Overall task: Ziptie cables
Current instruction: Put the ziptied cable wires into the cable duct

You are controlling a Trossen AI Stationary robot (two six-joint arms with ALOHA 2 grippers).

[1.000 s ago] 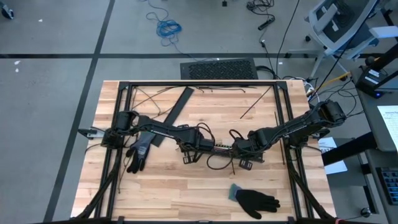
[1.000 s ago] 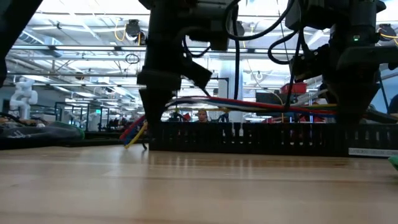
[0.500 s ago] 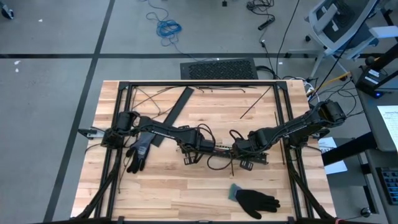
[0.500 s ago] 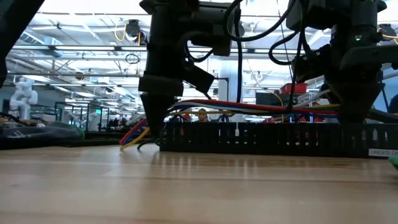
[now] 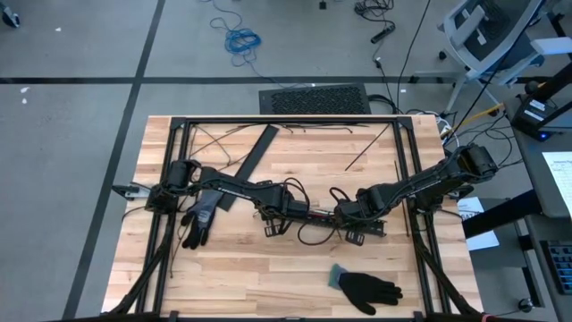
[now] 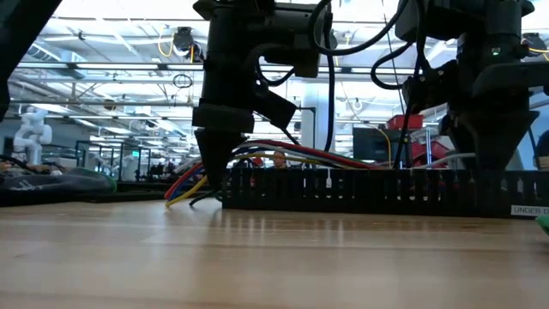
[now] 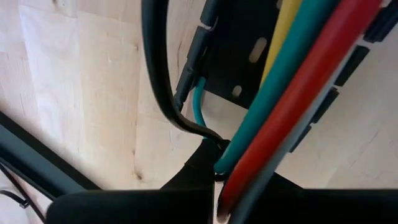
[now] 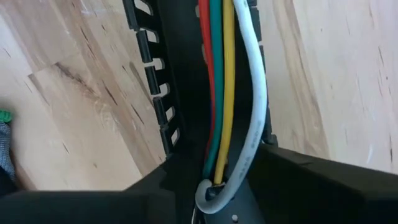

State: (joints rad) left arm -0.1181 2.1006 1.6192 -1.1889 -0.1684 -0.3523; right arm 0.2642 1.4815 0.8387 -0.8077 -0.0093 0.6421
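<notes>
The cables (image 6: pixel 292 153), red, green, yellow, white and blue, run along a black slotted strip (image 6: pixel 360 190) at mid table. My left gripper (image 5: pixel 271 217) is shut on their left end, pointing down. My right gripper (image 5: pixel 351 224) stands over their right end, pointing down. Its fingers are slightly apart, with the cable ends (image 8: pixel 214 180) between them. In the low view the cables slope from my left gripper (image 6: pixel 214 172) down into the strip toward my right gripper (image 6: pixel 496 167). Their free ends (image 6: pixel 184 184) stick out past the strip's left end. My left gripper pinches the cable bundle near its left end (image 7: pixel 231 163) between its two fingers, from above and across the cables. That end is held just above the strip's top edge, and the rest slopes down into the strip. My right gripper has the cable ends between its fingers; whether they still touch, I cannot tell.
A black glove (image 5: pixel 198 219) lies under my left arm and another (image 5: pixel 368 288) near the front edge. A second black strip (image 5: pixel 253 156) and thin black strands (image 5: pixel 366 148) lie toward the far side. A black frame (image 5: pixel 286 121) borders the table.
The right part of the cables, held above the slotted strip a second ago, has sunk into it, while the left end stays held up. The slotted strip has slid a little toward the table's right. Both arms have stayed in place.
</notes>
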